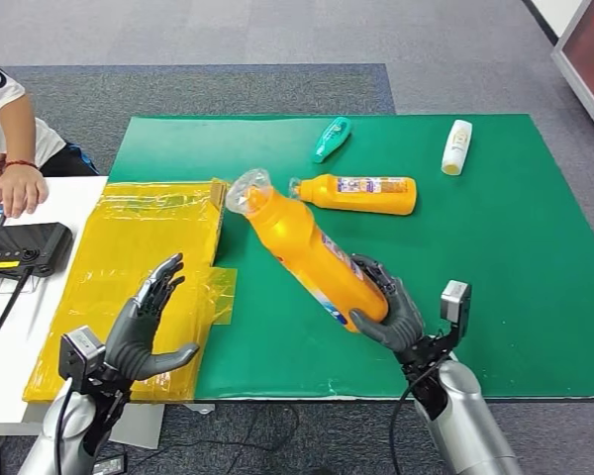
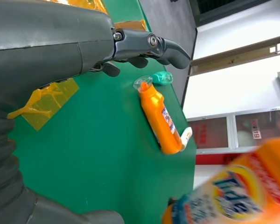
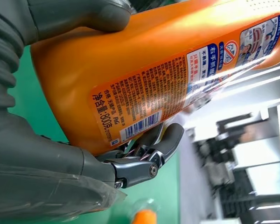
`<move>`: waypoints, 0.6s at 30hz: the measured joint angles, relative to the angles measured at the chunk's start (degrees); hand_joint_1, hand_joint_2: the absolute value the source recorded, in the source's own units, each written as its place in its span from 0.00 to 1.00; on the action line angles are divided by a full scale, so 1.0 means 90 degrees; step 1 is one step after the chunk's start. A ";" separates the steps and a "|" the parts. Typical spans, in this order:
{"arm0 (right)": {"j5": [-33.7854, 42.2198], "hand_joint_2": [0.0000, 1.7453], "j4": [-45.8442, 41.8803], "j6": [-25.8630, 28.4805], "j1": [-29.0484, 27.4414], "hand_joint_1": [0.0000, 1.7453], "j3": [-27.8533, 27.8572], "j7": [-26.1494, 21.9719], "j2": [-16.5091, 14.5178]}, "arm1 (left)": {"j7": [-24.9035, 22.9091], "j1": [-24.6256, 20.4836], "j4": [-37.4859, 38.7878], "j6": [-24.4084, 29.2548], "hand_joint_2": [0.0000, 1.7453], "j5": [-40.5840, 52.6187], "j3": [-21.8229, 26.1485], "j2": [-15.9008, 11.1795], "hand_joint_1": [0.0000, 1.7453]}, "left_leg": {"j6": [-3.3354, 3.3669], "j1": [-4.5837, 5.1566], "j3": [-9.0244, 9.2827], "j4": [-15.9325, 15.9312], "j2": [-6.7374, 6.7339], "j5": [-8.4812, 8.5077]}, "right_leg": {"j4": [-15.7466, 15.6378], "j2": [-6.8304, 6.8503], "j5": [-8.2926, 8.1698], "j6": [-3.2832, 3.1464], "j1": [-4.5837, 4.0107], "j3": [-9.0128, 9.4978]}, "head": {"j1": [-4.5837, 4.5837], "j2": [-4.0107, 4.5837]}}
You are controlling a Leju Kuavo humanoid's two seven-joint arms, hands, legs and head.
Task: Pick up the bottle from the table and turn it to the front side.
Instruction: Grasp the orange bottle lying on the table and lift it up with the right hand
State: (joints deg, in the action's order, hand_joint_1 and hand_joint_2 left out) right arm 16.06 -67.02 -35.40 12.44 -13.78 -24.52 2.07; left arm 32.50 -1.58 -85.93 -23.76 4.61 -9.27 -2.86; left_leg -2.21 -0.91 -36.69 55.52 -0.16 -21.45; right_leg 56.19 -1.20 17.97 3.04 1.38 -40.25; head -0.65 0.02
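The fingers [image 1: 374, 280] of the right hand [image 1: 387, 312] are wrapped round the base end of the big orange bottle [image 1: 309, 252], thumb on one side and the darker fingers on the other, so that hand grips it firmly. The bottle sits a little below the middle of the head view, its long axis slanting from the hand at lower right up to the plastic-wrapped cap at upper left, where the cap end reaches the edge of the yellow sheet [image 1: 130, 277]. It looks lifted rather than lying flat on the green mat [image 1: 503, 277] that covers the table, though I can't be certain the cap end is clear of it.

In the right wrist view the label with barcode and small print faces the camera, which I'd take for the back panel; in the left wrist view a blurred stretch of the bottle carries large brand lettering.

The left hand [image 1: 148, 317] is at lower left of the head view, holding nothing, fingers spread and palm turned towards the bottle, well apart from it. The cap end is the end nearer that hand.

I'd judge the coming turn is a roll about that slanted long axis.
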 joint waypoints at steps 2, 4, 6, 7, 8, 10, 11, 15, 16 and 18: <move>0.0388 1.00 -0.0044 -0.0271 -0.0016 1.00 0.0023 0.0035 -0.0037 | 0.0000 -0.0001 0.0004 0.0000 1.00 -0.0006 -0.0011 0.0000 0.00 | 0.0000 0.0000 0.0000 0.0000 0.0000 0.0000 | 0.0000 0.0000 0.0000 0.0000 0.0000 0.0000 | -0.0001 0.0000; 0.0738 1.00 -0.0092 -0.0505 -0.0032 1.00 0.0050 0.0088 -0.0072 | 0.0000 -0.0003 0.0006 0.0000 1.00 -0.0024 -0.0027 0.0000 0.00 | 0.0000 0.0000 0.0000 0.0000 0.0000 0.0000 | 0.0000 0.0000 0.0000 0.0000 0.0000 0.0000 | -0.0001 0.0000; 0.0938 1.00 -0.0133 -0.0611 -0.0041 1.00 0.0070 0.0138 -0.0102 | -0.0001 -0.0008 0.0009 0.0000 1.00 -0.0048 -0.0041 0.0000 0.00 | 0.0000 0.0000 0.0000 0.0000 0.0000 0.0000 | 0.0000 0.0000 0.0000 0.0000 0.0000 0.0000 | -0.0001 0.0000; 0.0964 1.00 -0.0149 -0.0608 -0.0042 1.00 0.0073 0.0158 -0.0113 | -0.0001 -0.0012 0.0012 -0.0001 1.00 -0.0061 -0.0045 0.0000 0.00 | 0.0000 0.0000 0.0000 0.0000 0.0000 0.0000 | 0.0000 0.0000 0.0000 0.0000 0.0000 0.0000 | -0.0001 0.0000; 0.0929 1.00 -0.0161 -0.0562 -0.0043 1.00 0.0074 0.0172 -0.0121 | -0.0002 -0.0018 0.0018 -0.0004 1.00 -0.0079 -0.0047 0.0000 0.00 | 0.0000 0.0000 0.0001 0.0000 0.0000 0.0000 | 0.0000 0.0000 0.0000 0.0000 0.0000 0.0000 | -0.0001 0.0000; 0.0745 1.00 -0.0174 -0.0407 -0.0040 1.00 0.0073 0.0166 -0.0131 | -0.0002 -0.0043 0.0039 -0.0028 1.00 -0.0131 -0.0050 0.0000 0.00 | 0.0000 0.0000 0.0001 0.0000 0.0000 0.0001 | 0.0000 0.0000 -0.0001 0.0000 0.0000 0.0000 | 0.0000 0.0000; 0.0624 1.00 -0.0177 -0.0317 -0.0033 1.00 0.0073 0.0152 -0.0138 | -0.0002 -0.0066 0.0054 -0.0063 1.00 -0.0176 -0.0050 0.0000 0.00 | -0.0001 0.0000 0.0000 0.0000 0.0000 0.0001 | 0.0000 0.0000 -0.0001 0.0000 0.0000 0.0000 | 0.0000 0.0000; 0.0182 1.00 -0.0161 -0.0078 0.0070 1.00 0.0036 0.0043 -0.0203 | -0.0008 -0.0320 0.0196 -0.0457 1.00 -0.0592 -0.0054 -0.0003 0.00 | -0.0004 0.0000 0.0000 0.0000 0.0000 0.0006 | 0.0001 0.0000 -0.0005 -0.0004 0.0000 0.0000 | -0.0001 0.0000; 0.0083 1.00 -0.0146 -0.0024 0.0112 1.00 0.0007 0.0010 -0.0229 | -0.0027 -0.0420 0.0252 -0.0594 1.00 -0.0753 -0.0055 -0.0004 0.00 | -0.0005 0.0000 0.0000 0.0000 0.0000 0.0008 | 0.0001 0.0000 -0.0006 -0.0005 0.0000 0.0000 | 0.0000 0.0000; -0.0138 1.00 -0.0102 0.0116 0.0190 1.00 -0.0080 -0.0049 -0.0284 | -0.0127 -0.0639 0.0358 -0.0865 1.00 -0.1119 -0.0056 -0.0005 0.00 | -0.0005 -0.0001 0.0000 0.0000 0.0000 0.0010 | 0.0001 0.0000 -0.0008 -0.0007 -0.0001 0.0000 | 0.0000 0.0000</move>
State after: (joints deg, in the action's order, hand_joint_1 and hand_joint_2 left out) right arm 14.83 -67.94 -34.36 14.15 -14.50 -24.96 -0.49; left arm 31.36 -7.33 -82.70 -31.54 -5.45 -9.77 -2.91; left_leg -2.26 -0.92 -36.69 55.52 -0.15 -21.36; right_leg 56.20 -1.19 17.90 2.97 1.38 -40.25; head -0.65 0.02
